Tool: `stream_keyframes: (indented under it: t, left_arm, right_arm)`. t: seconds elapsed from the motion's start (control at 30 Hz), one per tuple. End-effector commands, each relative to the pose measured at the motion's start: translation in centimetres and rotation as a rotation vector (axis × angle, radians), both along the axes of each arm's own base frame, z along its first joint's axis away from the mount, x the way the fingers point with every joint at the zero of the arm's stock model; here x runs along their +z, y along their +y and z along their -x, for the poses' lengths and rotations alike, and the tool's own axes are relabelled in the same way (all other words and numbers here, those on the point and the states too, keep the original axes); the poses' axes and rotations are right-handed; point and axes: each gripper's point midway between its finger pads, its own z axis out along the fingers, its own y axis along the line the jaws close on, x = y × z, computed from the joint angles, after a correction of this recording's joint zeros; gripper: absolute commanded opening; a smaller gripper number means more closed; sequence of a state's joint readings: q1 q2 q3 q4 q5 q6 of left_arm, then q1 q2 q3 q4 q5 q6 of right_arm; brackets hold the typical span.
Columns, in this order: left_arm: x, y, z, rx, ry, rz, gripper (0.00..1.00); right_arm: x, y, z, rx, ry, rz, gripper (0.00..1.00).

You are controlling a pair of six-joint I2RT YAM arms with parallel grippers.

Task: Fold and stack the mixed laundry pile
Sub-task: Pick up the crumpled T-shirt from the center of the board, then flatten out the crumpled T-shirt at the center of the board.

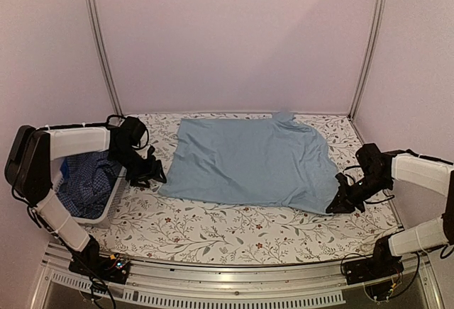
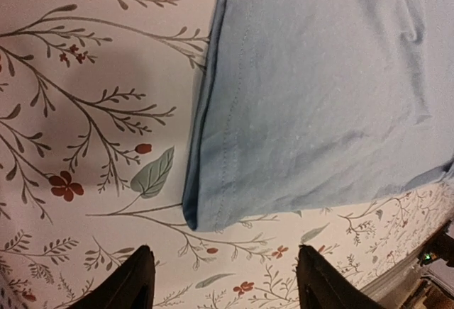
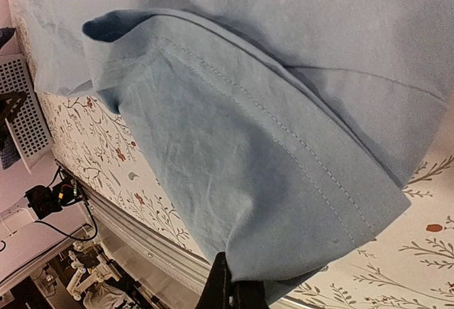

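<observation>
Three things worry me here. The light-blue shirt (image 1: 248, 160) is spread flat in the middle of the table (image 1: 234, 238), and only the right gripper (image 3: 233, 285) has hold of it, fingers pressed together on a fold of cloth at the shirt's near right corner. The left gripper (image 2: 223, 281) sits just off the shirt's near left corner, fingers spread with nothing between them. If the right side lifts or drags now, I reckon the whole shirt skews or bunches, since the left corner is loose. The pinch also looks to be right at the hem edge, so it could slip out. And the left fingers might scrape the table instead of getting under that corner. More of the pile, a checked shirt (image 1: 89, 181), is in the basket (image 1: 110, 210) left of the light-blue shirt.
</observation>
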State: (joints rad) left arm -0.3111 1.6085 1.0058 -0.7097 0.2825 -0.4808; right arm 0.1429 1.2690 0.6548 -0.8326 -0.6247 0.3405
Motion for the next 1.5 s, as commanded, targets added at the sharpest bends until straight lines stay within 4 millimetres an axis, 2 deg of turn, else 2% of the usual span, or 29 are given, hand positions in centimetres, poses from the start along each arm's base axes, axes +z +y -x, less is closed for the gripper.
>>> stream_keyframes:
  t: [0.0,0.1,0.2,0.47,0.63,0.77,0.8,0.9,0.93,1.0,1.07,1.13,1.27,1.3,1.33,1.37,1.43,1.47]
  left_arm:
    - [0.2,-0.6,0.2,-0.012,-0.019,0.015,0.67]
    - [-0.5,-0.3,0.8,0.009,0.014,-0.013,0.62]
    - [-1.3,-0.1,1.4,0.045,0.040,-0.018,0.53]
    - [-3.4,-0.8,0.8,0.088,0.051,0.014,0.52]
    - [-4.6,-1.3,1.2,0.097,0.087,0.046,0.43]
    - [-5.1,-1.3,1.8,0.114,0.118,0.046,0.28]
    - [-4.9,-1.3,1.8,0.119,0.118,0.048,0.20]
    - [-3.7,-1.2,1.2,0.135,0.091,0.048,0.00]
    - [-2.7,-1.4,0.5,0.136,0.066,0.059,0.00]
    - [0.1,-2.2,-1.5,0.137,-0.013,0.099,0.00]
    - [4.6,-3.1,-4.3,0.131,-0.127,0.148,0.00]
    - [10.1,-3.9,-7.7,0.127,-0.270,0.186,0.00]
    - [23.7,-5.0,-13.7,0.113,-0.578,0.273,0.00]
    - [27.2,-5.3,-14.5,0.104,-0.656,0.295,0.00]
    - [31.0,-5.4,-15.1,0.098,-0.740,0.322,0.00]
    - [34.5,-5.6,-15.3,0.088,-0.817,0.348,0.00]
    - [40.4,-5.5,-14.8,0.072,-0.948,0.395,0.00]
    - [43.6,-5.5,-14.0,0.050,-1.022,0.427,0.00]
  right_arm:
    - [0.5,-0.2,-0.4,-0.077,-0.021,0.003,0.00]
    - [0.7,0.0,-1.2,-0.082,-0.026,-0.010,0.00]
    - [0.7,-0.7,-1.7,-0.087,-0.046,0.045,0.00]
    - [1.6,-0.2,-2.8,-0.081,-0.084,0.010,0.00]
    - [2.1,-0.2,-3.4,-0.083,-0.107,0.011,0.00]
    - [3.1,-0.1,-4.3,-0.090,-0.145,0.008,0.00]
    - [3.5,-0.1,-4.5,-0.092,-0.158,0.007,0.00]
    - [5.1,0.1,-5.5,-0.092,-0.216,-0.007,0.00]
    - [6.1,0.0,-6.0,-0.095,-0.250,-0.006,0.00]
    - [9.3,-0.1,-7.8,-0.102,-0.357,-0.002,0.00]
    - [13.7,-0.4,-10.2,-0.111,-0.484,0.016,0.00]
    - [19.1,-0.9,-13.0,-0.124,-0.635,0.049,0.00]
    - [31.5,-2.1,-18.3,-0.176,-0.942,0.112,0.00]
    - [35.0,-2.5,-18.9,-0.192,-1.022,0.123,0.00]
    - [37.3,-2.6,-19.9,-0.193,-1.080,0.136,0.00]
    - [40.5,-2.8,-20.1,-0.205,-1.159,0.140,0.00]
    - [45.0,-3.0,-20.3,-0.216,-1.268,0.142,0.00]
    - [47.2,-3.0,-19.8,-0.213,-1.331,0.137,0.00]
